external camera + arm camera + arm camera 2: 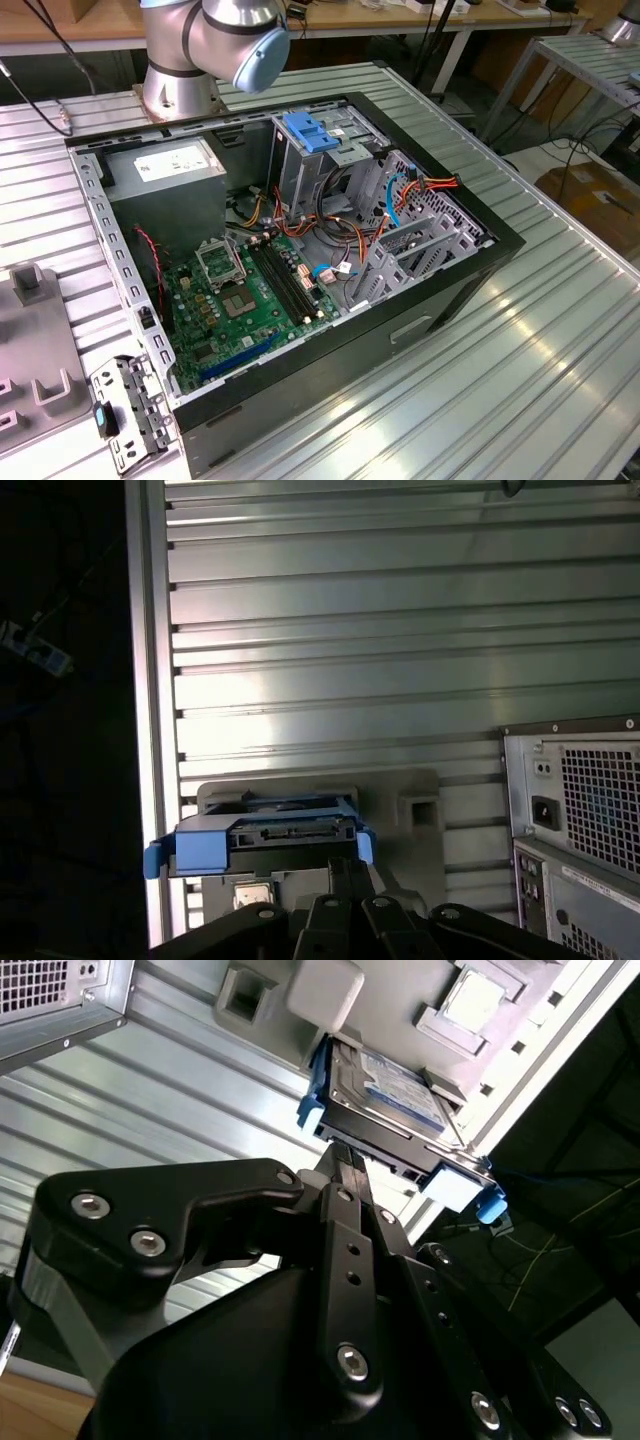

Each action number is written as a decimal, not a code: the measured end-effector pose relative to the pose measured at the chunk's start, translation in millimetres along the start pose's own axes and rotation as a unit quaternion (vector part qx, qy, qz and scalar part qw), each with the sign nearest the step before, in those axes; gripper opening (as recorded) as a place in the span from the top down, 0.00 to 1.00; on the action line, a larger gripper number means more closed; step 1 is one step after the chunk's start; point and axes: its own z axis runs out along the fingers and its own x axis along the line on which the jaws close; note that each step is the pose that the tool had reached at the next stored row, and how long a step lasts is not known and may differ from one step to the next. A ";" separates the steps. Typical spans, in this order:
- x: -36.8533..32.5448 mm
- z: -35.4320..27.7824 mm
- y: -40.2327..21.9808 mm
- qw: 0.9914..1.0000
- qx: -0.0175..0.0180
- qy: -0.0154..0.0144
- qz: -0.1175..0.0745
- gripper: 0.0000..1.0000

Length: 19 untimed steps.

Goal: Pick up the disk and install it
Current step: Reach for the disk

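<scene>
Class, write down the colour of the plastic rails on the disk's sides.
Blue; the rails on the disk show best in the first wrist view.

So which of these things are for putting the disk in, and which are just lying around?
For the job: disk, gripper, open computer case.
Just lying about: grey plastic holder, loose metal bracket.
</scene>
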 end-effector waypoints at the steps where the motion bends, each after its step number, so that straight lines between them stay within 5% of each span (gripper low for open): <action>1: 1.7 0.0 0.1 1.000 0.000 0.000 0.000 0.89; 13: 24.6 0.2 0.8 1.000 0.000 0.000 0.000 0.89; 19: 29.2 0.2 0.6 1.000 0.000 0.000 0.000 0.89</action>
